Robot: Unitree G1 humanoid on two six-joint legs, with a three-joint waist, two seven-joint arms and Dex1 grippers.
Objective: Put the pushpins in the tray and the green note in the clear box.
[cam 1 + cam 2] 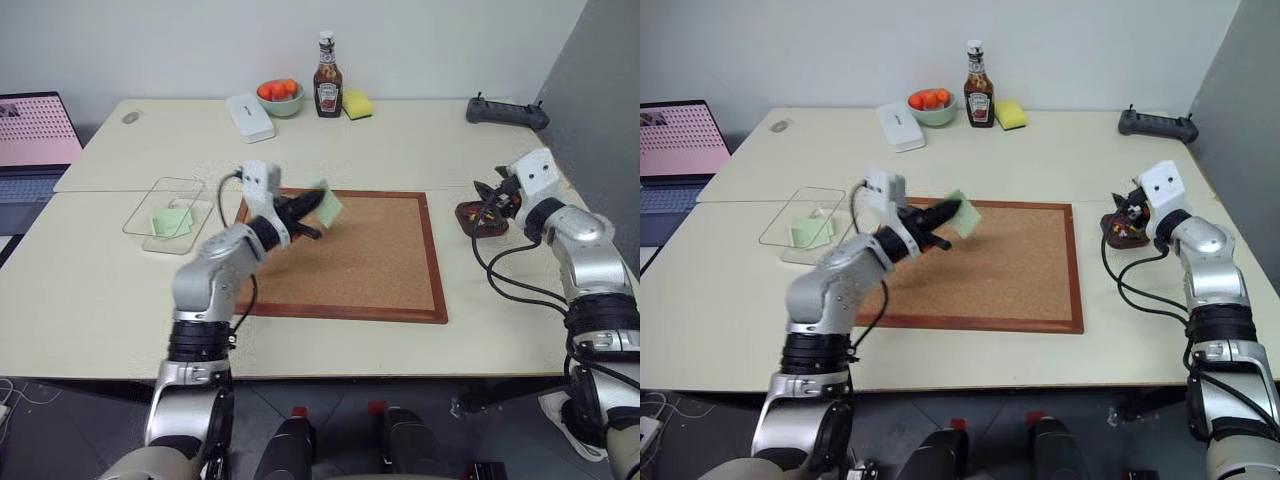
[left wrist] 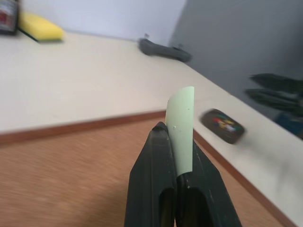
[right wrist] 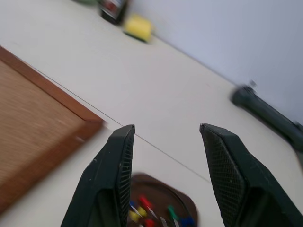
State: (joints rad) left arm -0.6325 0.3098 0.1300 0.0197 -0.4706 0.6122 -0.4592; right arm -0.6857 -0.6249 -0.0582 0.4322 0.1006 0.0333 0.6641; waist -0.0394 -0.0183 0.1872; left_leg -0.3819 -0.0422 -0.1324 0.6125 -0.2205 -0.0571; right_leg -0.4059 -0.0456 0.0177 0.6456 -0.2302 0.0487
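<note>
- One pale green square paper note (image 2: 182, 127) is pinched between the closed fingers of the left gripper (image 1: 308, 208), lifted above the cork board with the brown wooden frame (image 1: 390, 270) — free to carry.
- One shallow clear plastic box (image 1: 172, 212), just left of the board, already holds two green notes; that is the held note's destination.
- One small dark brown tray (image 3: 161, 208) holds several coloured pushpins (image 3: 147, 210); the right gripper (image 3: 165, 156) hangs over it, half open and empty — apparently after a drop.

Lighting's bright and even, soft overhead stuff, barely any shadows on the counter (image 1: 420, 150). Both head views look crisp. Wrist shots are smeary though: the cork board (image 2: 71, 165) streaks, the tray (image 2: 222, 125) blurs.
</note>
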